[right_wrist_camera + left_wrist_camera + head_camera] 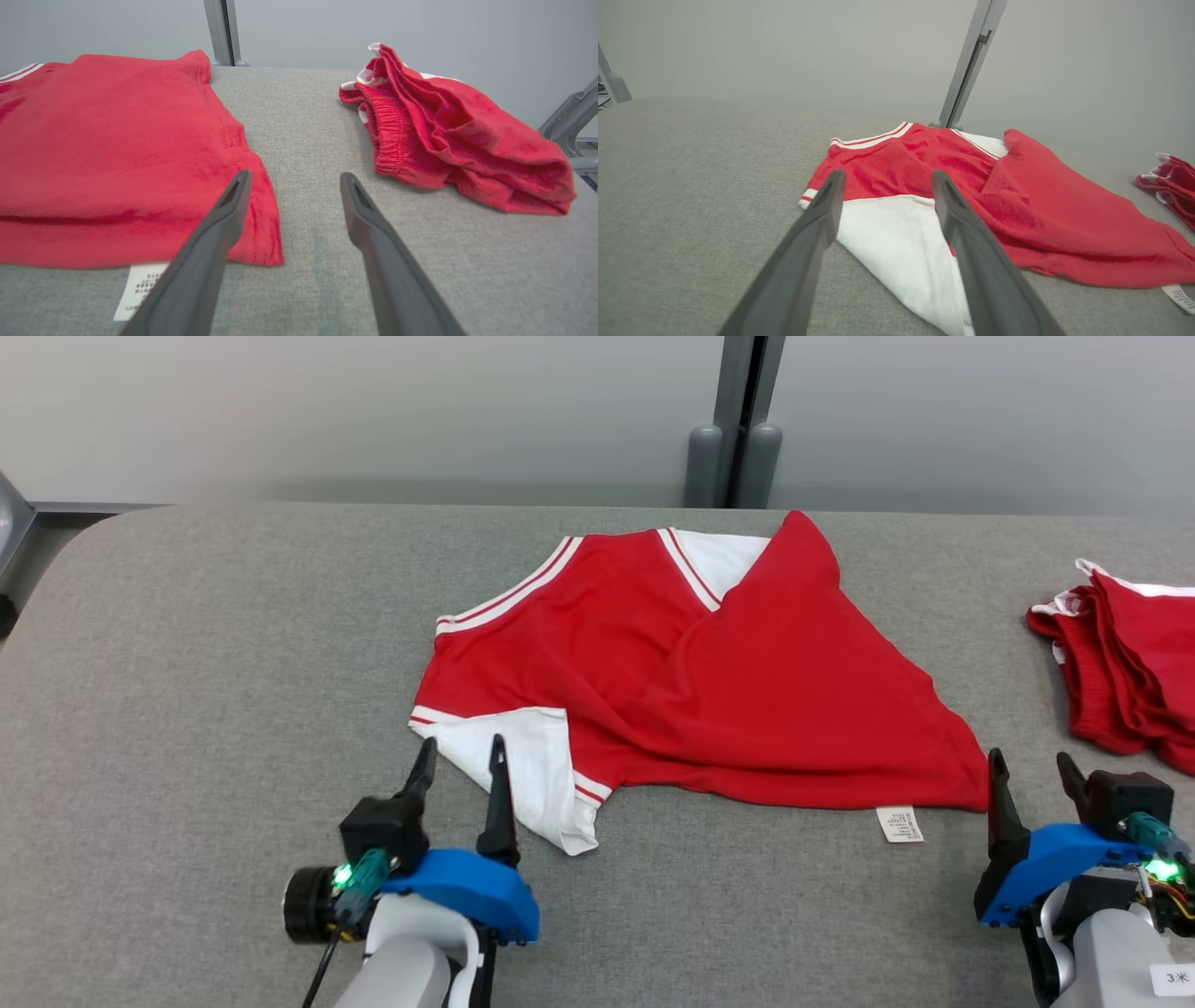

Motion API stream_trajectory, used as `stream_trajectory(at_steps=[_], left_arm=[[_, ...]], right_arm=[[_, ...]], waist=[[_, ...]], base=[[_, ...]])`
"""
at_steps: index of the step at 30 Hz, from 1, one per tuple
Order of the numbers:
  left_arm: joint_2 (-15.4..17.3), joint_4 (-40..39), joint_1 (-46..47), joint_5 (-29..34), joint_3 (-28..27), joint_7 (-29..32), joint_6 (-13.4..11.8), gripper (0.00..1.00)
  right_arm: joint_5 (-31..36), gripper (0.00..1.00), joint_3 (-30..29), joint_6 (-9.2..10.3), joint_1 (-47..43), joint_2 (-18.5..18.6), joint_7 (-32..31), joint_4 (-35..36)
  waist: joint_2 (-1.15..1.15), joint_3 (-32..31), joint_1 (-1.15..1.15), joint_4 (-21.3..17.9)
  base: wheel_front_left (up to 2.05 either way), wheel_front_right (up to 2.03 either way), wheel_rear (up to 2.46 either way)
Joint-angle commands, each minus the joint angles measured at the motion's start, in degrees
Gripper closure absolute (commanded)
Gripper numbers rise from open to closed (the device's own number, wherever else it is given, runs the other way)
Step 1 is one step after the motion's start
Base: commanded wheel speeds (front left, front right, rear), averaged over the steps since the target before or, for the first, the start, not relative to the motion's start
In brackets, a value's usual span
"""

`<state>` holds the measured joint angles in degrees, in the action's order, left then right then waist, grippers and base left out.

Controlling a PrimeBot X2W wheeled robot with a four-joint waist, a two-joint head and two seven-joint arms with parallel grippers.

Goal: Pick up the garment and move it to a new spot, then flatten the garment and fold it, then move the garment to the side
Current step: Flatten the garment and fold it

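Observation:
The garment (709,691) is a red shirt with white-striped trim, lying partly folded over itself in the middle of the grey table (205,672). A white panel (896,242) sticks out at its near left corner, and a white care label (900,824) shows at its near hem. My left gripper (459,763) is open just in front of that white corner, its fingers (822,219) standing over the corner's edges. At the garment's near right corner (261,233) my right gripper (1032,773) is open, holding nothing.
A second red garment (1120,653), bunched up with an elastic waistband (397,130), lies at the table's right edge, close beyond my right gripper. A grey post (742,425) stands behind the table against a pale wall. Bare table surface stretches to the left.

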<state>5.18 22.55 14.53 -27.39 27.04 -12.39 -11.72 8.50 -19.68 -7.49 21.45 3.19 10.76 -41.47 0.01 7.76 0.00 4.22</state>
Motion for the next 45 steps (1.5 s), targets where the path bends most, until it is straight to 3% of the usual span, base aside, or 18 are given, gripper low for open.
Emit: stream_trajectory(at_steps=[1,9,15,24,31,44,45], left_arm=[[-0.1,1.1,2.3,0.6,0.9,0.7,0.5,0.0],[-0.9,12.5,10.2,1.6,4.7,7.6,2.8,0.0],[-0.5,21.5,15.6,3.2,6.1,10.8,1.8,0.0],[-0.5,29.1,19.4,5.3,7.0,9.7,-1.9,0.0],[-1.0,33.3,20.4,4.5,7.7,9.9,-1.1,0.0],[-2.0,38.2,23.2,2.5,7.6,7.8,-2.5,0.0],[-2.0,38.6,23.4,2.2,7.7,7.7,-2.5,0.09]], right_arm=[[-0.7,0.0,0.1,-0.01,-1.1,-0.2,0.6,1.3],[-6.8,0.0,5.8,-0.01,-3.1,-0.2,1.2,8.6],[-9.8,0.0,9.4,-0.01,-4.3,-0.2,0.0,13.3],[-11.1,0.0,9.2,-0.01,-5.7,-0.2,-0.9,16.2],[-11.7,0.0,9.6,-0.01,-6.3,-0.2,-1.2,17.3],[-12.6,0.0,11.8,-0.01,-6.6,-0.2,-1.3,17.1],[-12.6,0.0,11.6,-0.01,-6.7,-0.2,-1.2,17.1]], waist=[[-0.01,0.0,0.0,-0.5],[-0.01,1.6,0.0,-4.6],[-0.01,3.2,0.0,-7.8],[-0.01,4.0,0.0,-9.4],[-0.01,3.6,0.0,-9.3],[-0.01,3.0,0.0,-10.7],[-0.01,3.0,0.0,-10.8]], base=[[0.0,0.0,0.0],[0.0,0.0,0.0],[0.0,0.0,0.0],[0.0,0.0,0.0],[0.0,0.0,0.0],[0.0,0.0,0.0],[0.0,0.0,0.0]])
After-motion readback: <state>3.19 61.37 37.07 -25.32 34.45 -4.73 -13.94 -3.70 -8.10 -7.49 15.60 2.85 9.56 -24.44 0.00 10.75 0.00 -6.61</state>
